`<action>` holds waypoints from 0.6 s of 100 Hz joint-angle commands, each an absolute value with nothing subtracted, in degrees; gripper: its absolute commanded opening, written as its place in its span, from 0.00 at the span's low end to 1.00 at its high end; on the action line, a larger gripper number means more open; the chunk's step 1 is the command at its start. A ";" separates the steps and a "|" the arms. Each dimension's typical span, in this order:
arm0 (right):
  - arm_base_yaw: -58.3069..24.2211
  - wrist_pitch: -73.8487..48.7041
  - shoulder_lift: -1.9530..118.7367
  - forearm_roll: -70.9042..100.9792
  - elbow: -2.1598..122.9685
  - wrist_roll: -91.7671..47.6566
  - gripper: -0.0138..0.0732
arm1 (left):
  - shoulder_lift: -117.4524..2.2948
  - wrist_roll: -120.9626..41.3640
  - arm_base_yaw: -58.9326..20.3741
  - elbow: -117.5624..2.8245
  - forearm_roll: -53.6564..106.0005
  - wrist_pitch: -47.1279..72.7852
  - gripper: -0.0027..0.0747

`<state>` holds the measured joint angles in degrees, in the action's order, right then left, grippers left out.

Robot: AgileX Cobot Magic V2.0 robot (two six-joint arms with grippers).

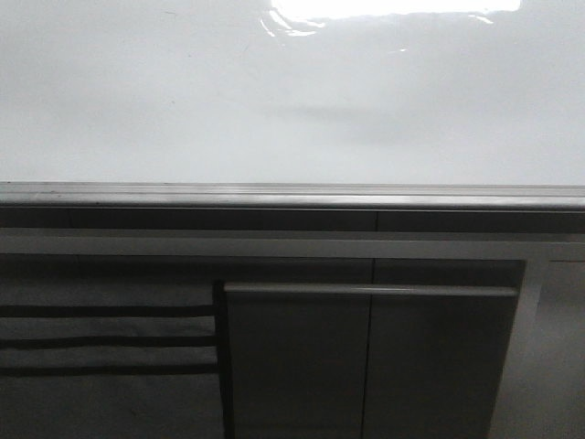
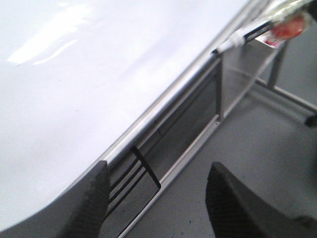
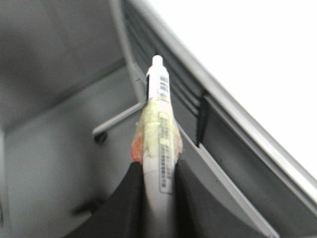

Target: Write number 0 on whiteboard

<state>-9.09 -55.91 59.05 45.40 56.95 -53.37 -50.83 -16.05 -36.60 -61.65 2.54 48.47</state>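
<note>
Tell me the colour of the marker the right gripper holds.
White marker with a barcode label and yellowish tape wrapped around it; clearest in the right wrist view.

Whiteboard (image 1: 292,101) across the upper half of the front view, edge strip (image 1: 292,195) along its lower border. Below the strip, cabinet panels (image 1: 370,366), slats (image 1: 105,340) to their left. In the right wrist view, marker (image 3: 159,129) clamped between the right pincer (image 3: 157,198) fingers, tip beside the board's frame, not touching. Left pincer (image 2: 156,198) spread apart, just beside the strip, nothing between its fingers.
</note>
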 commanded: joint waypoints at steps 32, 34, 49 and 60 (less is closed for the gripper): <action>-5.46 -38.69 51.72 57.28 43.36 -49.00 0.18 | -33.07 -9.38 -25.82 -42.18 4.12 31.93 0.55; -5.46 -38.69 52.34 56.53 43.73 -49.00 0.18 | -33.07 -9.38 -25.82 -41.84 4.52 31.83 0.55; -7.31 -37.00 55.44 49.29 47.34 -44.30 0.18 | -33.73 -9.38 -25.77 -41.62 5.22 31.60 0.55; -10.70 -33.36 55.54 45.76 47.70 -40.98 0.18 | -34.32 -9.38 -25.77 -41.62 5.35 31.15 0.55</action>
